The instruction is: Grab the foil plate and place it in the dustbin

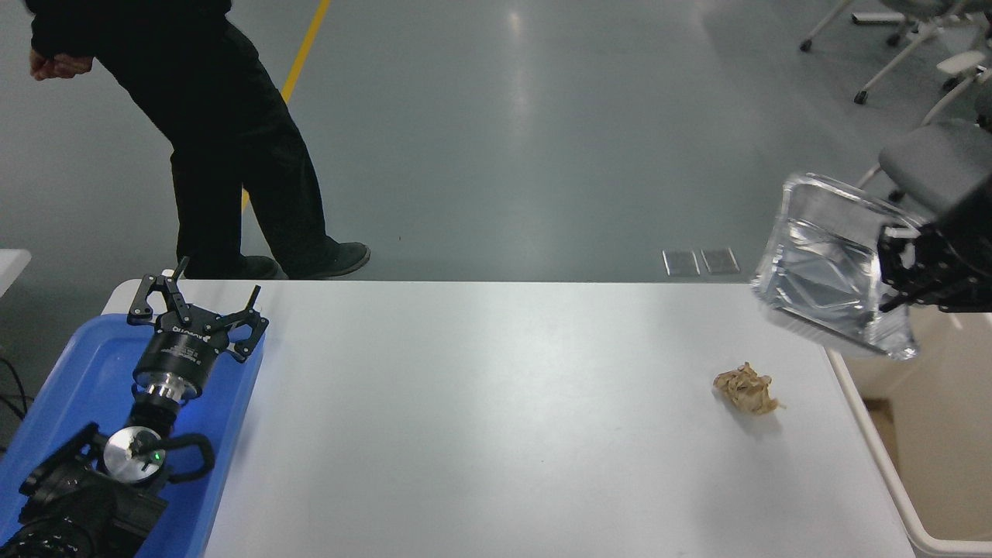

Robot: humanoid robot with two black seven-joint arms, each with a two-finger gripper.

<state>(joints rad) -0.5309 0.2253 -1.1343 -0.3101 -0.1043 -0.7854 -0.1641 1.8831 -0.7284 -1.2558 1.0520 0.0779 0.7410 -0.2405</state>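
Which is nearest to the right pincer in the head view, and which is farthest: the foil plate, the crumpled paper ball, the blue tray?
1. Foil plate: held in the right pincer, over the dustbin at the right edge.
2. Crumpled paper ball: on the table, lower left of the pincer.
3. Blue tray: far left, under the parked left pincer.

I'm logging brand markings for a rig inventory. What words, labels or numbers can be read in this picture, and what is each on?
Pale lettering on the black body of the parked left tool: present, but too small and blurred to read.
Shiny silver rectangular foil plate held by the right tool: embossed lines only, no text.
Crumpled brown paper ball, blue plastic tray, cream-beige plastic dustbin: no text visible.
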